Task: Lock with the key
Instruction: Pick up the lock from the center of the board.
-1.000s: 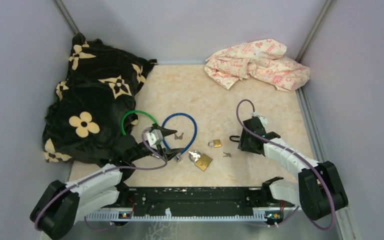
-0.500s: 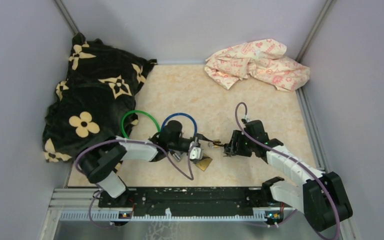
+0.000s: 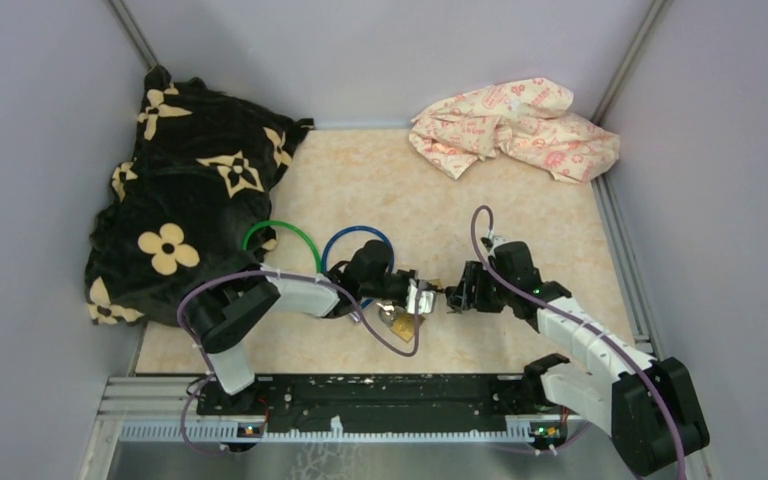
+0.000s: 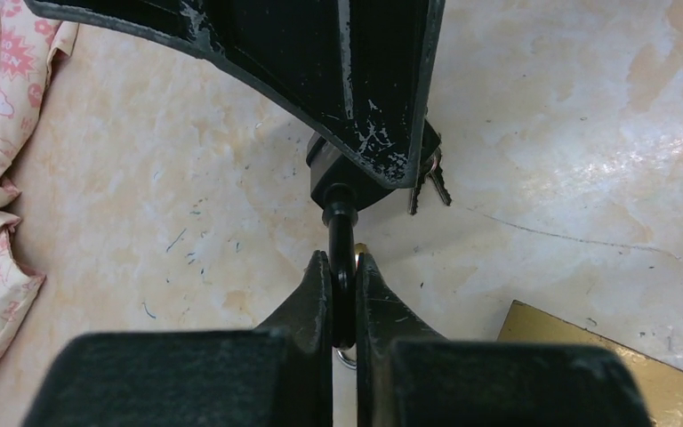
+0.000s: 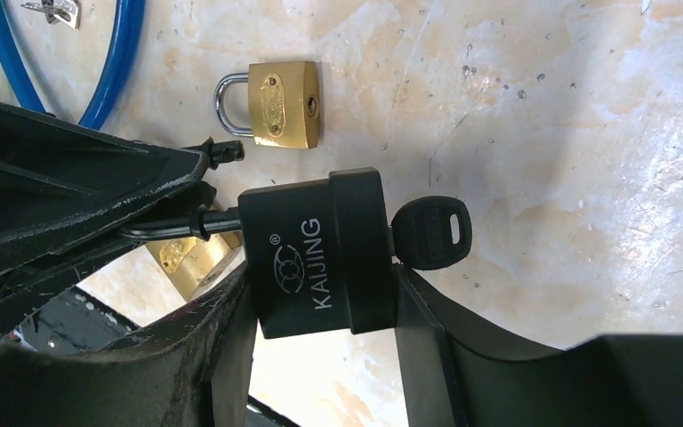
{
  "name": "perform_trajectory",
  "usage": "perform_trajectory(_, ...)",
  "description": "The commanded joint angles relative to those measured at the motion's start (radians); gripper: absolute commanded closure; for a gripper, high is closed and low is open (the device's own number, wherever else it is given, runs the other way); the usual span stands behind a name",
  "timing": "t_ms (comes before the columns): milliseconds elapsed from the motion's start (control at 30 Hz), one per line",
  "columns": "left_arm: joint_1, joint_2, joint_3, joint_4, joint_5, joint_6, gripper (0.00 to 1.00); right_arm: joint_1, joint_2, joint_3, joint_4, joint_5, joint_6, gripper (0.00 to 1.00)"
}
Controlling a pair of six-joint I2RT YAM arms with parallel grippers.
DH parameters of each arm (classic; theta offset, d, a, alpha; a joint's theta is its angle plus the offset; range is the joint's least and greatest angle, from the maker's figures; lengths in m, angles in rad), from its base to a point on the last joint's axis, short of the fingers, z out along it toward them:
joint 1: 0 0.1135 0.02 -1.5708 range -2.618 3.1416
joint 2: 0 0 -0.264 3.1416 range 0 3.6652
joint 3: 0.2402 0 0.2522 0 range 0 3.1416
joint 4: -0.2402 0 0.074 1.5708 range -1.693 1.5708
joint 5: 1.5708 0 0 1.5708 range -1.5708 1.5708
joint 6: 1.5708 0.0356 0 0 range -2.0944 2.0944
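Our right jaws pinch the black padlock (image 5: 320, 253) mid-bench (image 3: 520, 210), key (image 5: 431, 233) jutting at three o'clock; left jaws squeeze its shackle (image 4: 341, 227) at nine. If we push off-axis, the shackle may slip or the body may twist free.

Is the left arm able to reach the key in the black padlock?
Probably not: the left gripper is shut on the shackle; the key sticks from the black padlock at its far end, past the right gripper.
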Motion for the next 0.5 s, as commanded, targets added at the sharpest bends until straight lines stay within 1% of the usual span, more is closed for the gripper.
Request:
perform_trajectory(0, -0.007, -0.036, -0.004, -0.007, -0.104, -0.059, 1.0, 0.008, -0.044, 0.066, 0.081, -0.041, -0.031, 1.0)
perform_trajectory(33, -0.005, -0.053, -0.001, 0.008, -0.129, -0.114, 1.0, 0.008, -0.05, 0.075, 0.073, -0.037, -0.035, 0.87)
perform_trajectory(67, 0.001, -0.074, 0.01, 0.013, -0.149, -0.185, 1.0, 0.008, -0.059, 0.085, 0.068, -0.034, -0.046, 0.63)
perform_trajectory(100, 0.011, -0.1, 0.02, 0.002, -0.158, -0.253, 1.0, 0.008, -0.071, 0.098, 0.064, -0.034, -0.058, 0.26)
perform_trajectory(133, 0.026, -0.133, 0.031, -0.012, -0.148, -0.333, 1.0, 0.008, -0.084, 0.108, 0.059, -0.024, -0.065, 0.05)
perform_trajectory(167, 0.044, -0.166, 0.038, -0.027, -0.122, -0.431, 1.0, 0.008, -0.104, 0.115, 0.058, -0.019, -0.073, 0.02)
perform_trajectory(233, 0.088, -0.241, 0.044, -0.04, -0.061, -0.56, 1.0, 0.006, -0.15, 0.117, 0.079, -0.035, -0.095, 0.02)
perform_trajectory(300, 0.125, -0.306, 0.041, -0.018, -0.025, -0.705, 1.0, 0.004, -0.205, 0.108, 0.127, -0.074, -0.114, 0.02)
perform_trajectory(367, 0.166, -0.366, 0.019, 0.056, 0.02, -0.856, 1.0, -0.001, -0.263, 0.091, 0.187, -0.115, -0.123, 0.01)
perform_trajectory(467, 0.215, -0.459, -0.047, 0.231, 0.096, -1.05, 1.0, -0.005, -0.343, 0.039, 0.405, -0.245, -0.124, 0.02)
